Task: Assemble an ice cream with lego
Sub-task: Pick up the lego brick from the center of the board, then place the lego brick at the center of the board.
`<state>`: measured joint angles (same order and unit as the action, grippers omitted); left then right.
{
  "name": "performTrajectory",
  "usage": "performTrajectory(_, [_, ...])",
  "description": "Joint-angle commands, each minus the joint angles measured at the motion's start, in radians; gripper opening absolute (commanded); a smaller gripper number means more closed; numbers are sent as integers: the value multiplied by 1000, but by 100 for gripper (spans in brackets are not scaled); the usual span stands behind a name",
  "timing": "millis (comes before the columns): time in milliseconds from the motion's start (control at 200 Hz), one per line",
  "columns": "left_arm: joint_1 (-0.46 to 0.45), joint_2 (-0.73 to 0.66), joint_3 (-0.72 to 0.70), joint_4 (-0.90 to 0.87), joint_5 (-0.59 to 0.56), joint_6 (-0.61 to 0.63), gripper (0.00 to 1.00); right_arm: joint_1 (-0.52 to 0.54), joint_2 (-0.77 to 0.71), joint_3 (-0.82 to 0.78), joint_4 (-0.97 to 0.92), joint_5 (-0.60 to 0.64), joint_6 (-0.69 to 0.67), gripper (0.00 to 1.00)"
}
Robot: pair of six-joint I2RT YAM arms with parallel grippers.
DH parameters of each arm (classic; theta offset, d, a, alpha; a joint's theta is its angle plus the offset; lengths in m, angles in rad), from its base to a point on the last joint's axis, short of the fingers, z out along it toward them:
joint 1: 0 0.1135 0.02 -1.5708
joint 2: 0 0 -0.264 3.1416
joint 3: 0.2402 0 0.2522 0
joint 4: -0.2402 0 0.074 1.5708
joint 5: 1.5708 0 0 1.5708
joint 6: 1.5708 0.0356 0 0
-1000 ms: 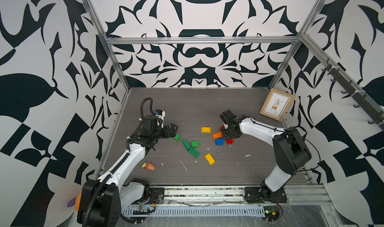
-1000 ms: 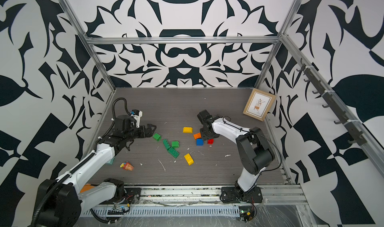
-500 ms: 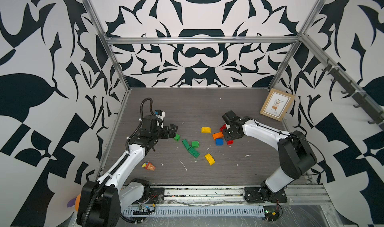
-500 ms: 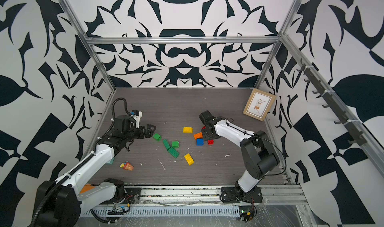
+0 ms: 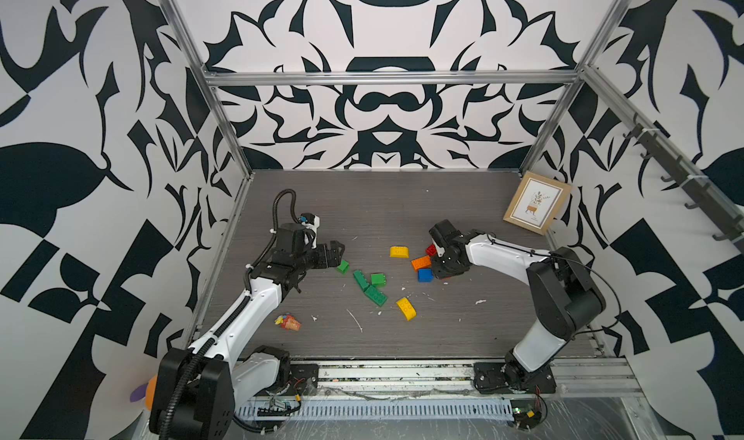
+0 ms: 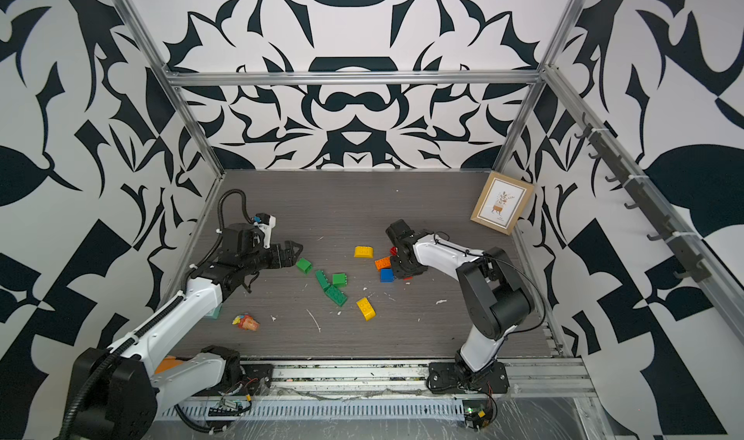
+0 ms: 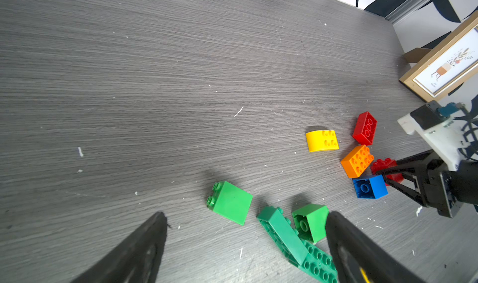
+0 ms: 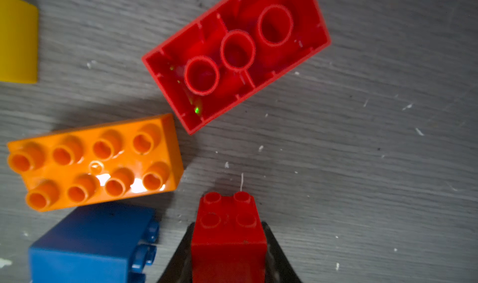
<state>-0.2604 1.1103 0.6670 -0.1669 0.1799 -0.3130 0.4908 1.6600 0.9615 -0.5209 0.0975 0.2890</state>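
The lego lies scattered mid-table. My right gripper [image 8: 229,230] is shut on a small red brick [image 8: 229,237], studs facing up, low over the table; whether the brick is off the table I cannot tell. Beside it lie an orange brick [image 8: 95,162], a blue brick [image 8: 90,243] and an upside-down red brick [image 8: 236,59]. In a top view a yellow dome brick [image 5: 399,251] and a second yellow brick [image 5: 406,308] lie apart. My left gripper [image 7: 247,217] is open, its fingers straddling a green square brick [image 7: 230,202] just ahead, with more green bricks [image 7: 284,232] beside it.
A framed picture [image 5: 536,202] leans on the right wall at the back. A crumpled orange-red wrapper [image 5: 288,322] lies by the left arm. White scraps [image 5: 356,321] dot the table. An orange plush toy [image 5: 151,385] sits outside the front left corner.
The right gripper's jaws have closed on the small red brick, and the right arm has come down a little. The left arm has barely moved.
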Motion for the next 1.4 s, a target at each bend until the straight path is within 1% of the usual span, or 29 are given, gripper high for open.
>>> performTrajectory(0, [-2, -3, 40, -22, 4, 0, 99, -1, -151, -81, 88, 5, 5, 17])
performTrajectory(70, [-2, -2, 38, -18, 16, -7, 99, 29, -280, -194, 232, 31, 32, 12])
performTrajectory(125, [-2, -3, 30, -3, 34, -14, 99, 76, -394, -306, 345, 85, 45, 12])
performTrajectory(135, [-3, -3, 29, 1, 38, -16, 99, 86, -414, -325, 365, 118, 46, 12])
performTrajectory(155, [-3, -5, 24, 8, 48, -17, 99, 97, -452, -358, 397, 147, 47, 12])
performTrajectory(230, [-6, -13, -1, 46, 76, -30, 99, 156, -584, -484, 520, 197, 25, 12])
performTrajectory(285, [-11, -22, -29, 86, 95, -36, 99, 193, -646, -569, 631, 199, 17, 12])
performTrajectory(345, [-17, -27, -56, 124, 110, -41, 99, 246, -667, -648, 751, 207, 5, 11])
performTrajectory(400, [-25, -32, -72, 139, 116, -40, 99, 314, -650, -698, 854, 237, -23, 11])
performTrajectory(470, [-34, -35, -88, 147, 117, -37, 99, 398, -592, -740, 990, 266, -73, 11])
performTrajectory(515, [-35, -36, -96, 148, 120, -37, 99, 427, -549, -754, 1056, 264, -93, 11])
performTrajectory(595, [-36, -43, -116, 157, 121, -39, 99, 443, -472, -784, 1177, 222, -96, 10])
performTrajectory(665, [-37, -49, -135, 172, 118, -39, 99, 453, -397, -817, 1311, 209, -91, 9])
performTrajectory(875, [-39, -66, -146, 176, 116, -38, 99, 456, -207, -838, 1552, 222, -95, 10])
performTrajectory(1025, [-39, -88, -158, 194, 102, -38, 99, 456, -153, -840, 1623, 246, -104, 10])
performTrajectory(1235, [-38, -88, -152, 194, 106, -32, 99, 456, -158, -824, 1632, 285, -138, 10])
performTrajectory(1395, [-39, -77, -155, 197, 111, -34, 99, 456, -103, -828, 1704, 295, -140, 13])
